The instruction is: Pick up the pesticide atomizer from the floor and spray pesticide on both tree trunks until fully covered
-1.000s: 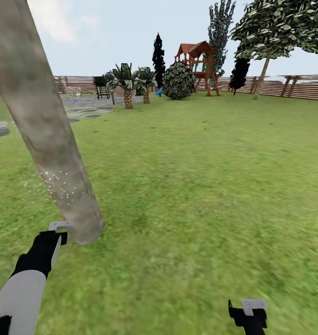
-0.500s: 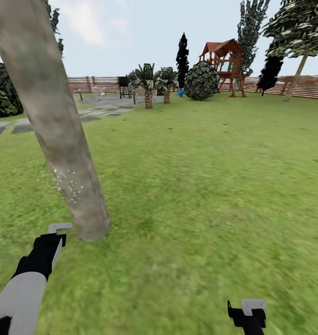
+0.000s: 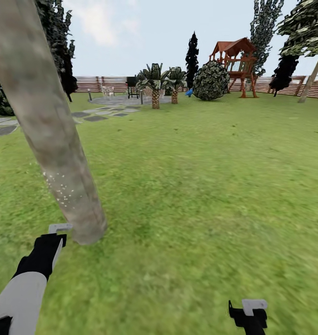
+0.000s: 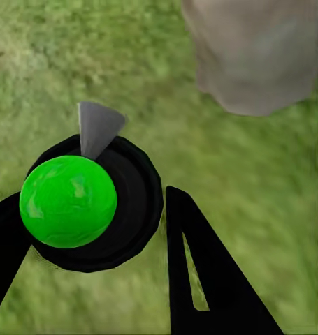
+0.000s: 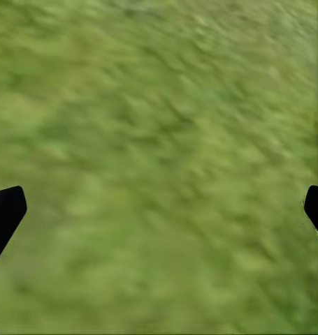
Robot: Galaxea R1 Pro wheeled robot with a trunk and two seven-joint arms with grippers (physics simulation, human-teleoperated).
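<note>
Between the left gripper (image 4: 96, 265)'s closed black fingers (image 4: 200, 279) sits the atomizer (image 4: 89, 202), glossy green ball on a black ring, near the mottled trunk (image 3: 56, 149); right gripper (image 5: 159, 209) spread wide over grass (image 5: 159, 105).

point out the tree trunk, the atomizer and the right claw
tree trunk (image 3: 51, 139), head view, mid bark of the leaning column
atomizer (image 4: 68, 201), left wrist view, green round top
right claw (image 5: 159, 209), right wrist view, midway between its tips

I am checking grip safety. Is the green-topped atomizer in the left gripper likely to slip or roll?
The atomizer looks rigid, so it probably won't deform. Its round black body and glossy green top suggest it could twist between the fingers, and would likely roll if dropped on the grass.
</note>
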